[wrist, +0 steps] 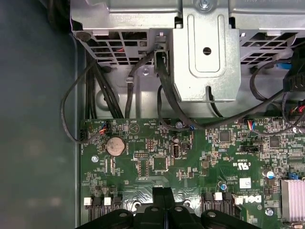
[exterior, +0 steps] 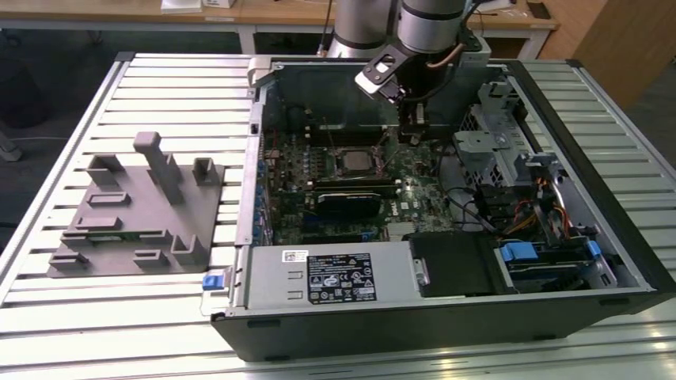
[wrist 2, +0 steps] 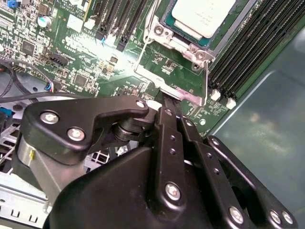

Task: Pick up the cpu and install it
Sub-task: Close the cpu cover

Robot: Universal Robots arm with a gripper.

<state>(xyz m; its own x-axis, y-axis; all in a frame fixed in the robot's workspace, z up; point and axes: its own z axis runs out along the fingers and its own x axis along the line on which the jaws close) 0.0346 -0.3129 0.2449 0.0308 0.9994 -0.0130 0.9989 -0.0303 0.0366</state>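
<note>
The small flat square cpu with a pale silvery face [wrist 2: 202, 14] is not in the gripper. It lies in the square shiny metal socket frame [wrist 2: 198, 52] on the green motherboard [wrist 2: 71, 62], inside the big black open computer case [exterior: 444, 317] on the ribbed metal table [exterior: 106, 317]. The black robot gripper [wrist 2: 166, 99] hangs low over the board, and in both wrist views its two fingers are pressed tight together with nothing between them. In the second wrist view the finger ends are right at the edge of the socket frame, just beside the cpu, but I cannot tell if they touch the metal. So the picking up looks done, and I think the work now is about making the chip sit flat and safe in its place. I cannot tell if the frame is locked down. To do this well, the gripper should move slowly and push straight, only on the metal frame and never on the pale face of the chip. It should keep off the long black memory slots [wrist 2: 243, 52] beside the socket. In the first wrist view, the thin black cables [wrist: 71, 109] run by the board's edge and should not get caught.
</note>
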